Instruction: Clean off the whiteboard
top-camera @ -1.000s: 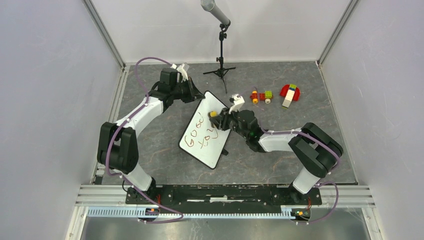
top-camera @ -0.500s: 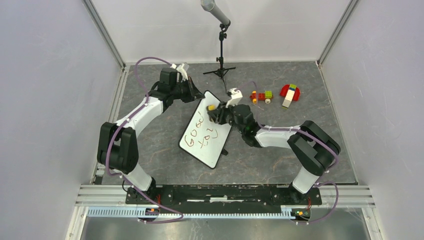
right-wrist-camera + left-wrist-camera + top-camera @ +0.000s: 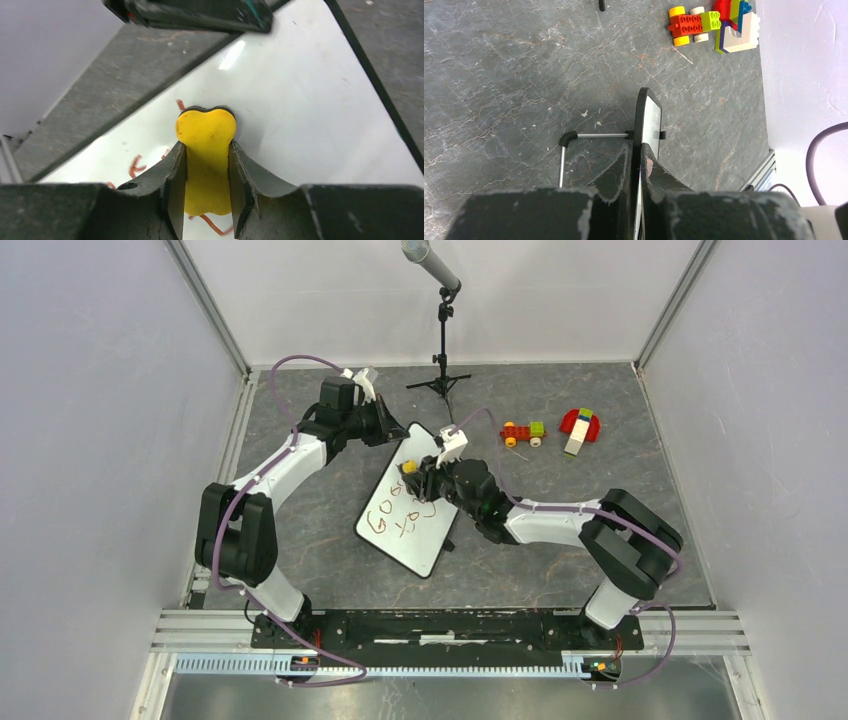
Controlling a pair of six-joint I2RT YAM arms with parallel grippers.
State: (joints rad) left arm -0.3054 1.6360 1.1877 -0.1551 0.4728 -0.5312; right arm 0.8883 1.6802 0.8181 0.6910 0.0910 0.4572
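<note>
The whiteboard (image 3: 418, 530) is a white board with a thin black frame and red handwriting, tilted in the middle of the table. My left gripper (image 3: 397, 432) is shut on its far top corner; in the left wrist view the fingers (image 3: 621, 170) clamp the board's edge (image 3: 642, 115). My right gripper (image 3: 412, 478) is shut on a yellow eraser (image 3: 408, 467) pressed against the board's upper part. In the right wrist view the eraser (image 3: 206, 150) sits between the fingers on the white surface (image 3: 300, 100), with red strokes (image 3: 135, 165) beside and below it.
A microphone stand (image 3: 441, 340) stands behind the board. A small brick car (image 3: 523, 432) and a red brick toy (image 3: 579, 427) lie at the back right; both show in the left wrist view, the car (image 3: 689, 22) nearer. The board's wire foot (image 3: 574, 145) rests on the table.
My right gripper has slid the eraser to the left and up across the board's upper part. Some of the red writing there is gone. The left gripper has held still.
</note>
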